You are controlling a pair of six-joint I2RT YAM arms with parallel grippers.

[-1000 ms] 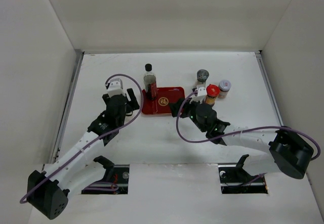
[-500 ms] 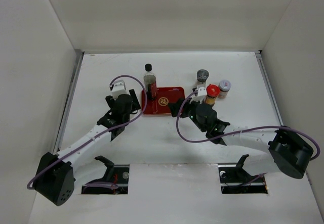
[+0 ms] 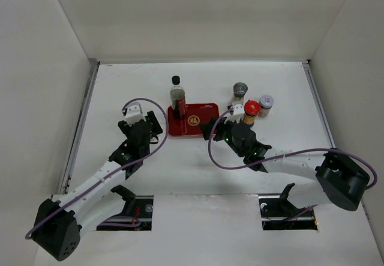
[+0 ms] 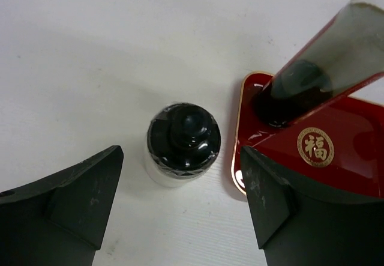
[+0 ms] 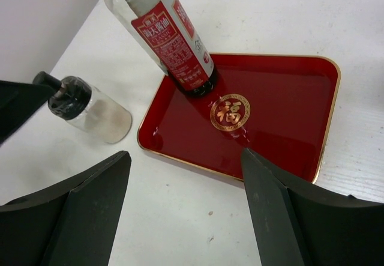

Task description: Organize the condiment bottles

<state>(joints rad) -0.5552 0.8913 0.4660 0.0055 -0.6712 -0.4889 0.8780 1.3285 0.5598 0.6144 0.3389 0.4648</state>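
Tightest spot for me is the left edge of the red tray (image 5: 282, 110). The black-capped shaker (image 4: 183, 140) stands just off the rim with only a sliver of table (image 3: 120, 86) between them, and the tall soy sauce bottle (image 5: 174, 44) in the tray's far-left corner looms right beside it. My left gripper (image 3: 155, 122) straddles the shaker with a gap either side, one finger over the rim.

The rest of the tray floor is bare, so my right gripper (image 5: 185, 158) at the near edge has open room.

Off the tray's right edge, the red-capped bottle (image 3: 251, 111), grey-capped shaker (image 3: 240, 89) and small jar (image 3: 266, 102) crowd together by the right arm (image 3: 282, 161).
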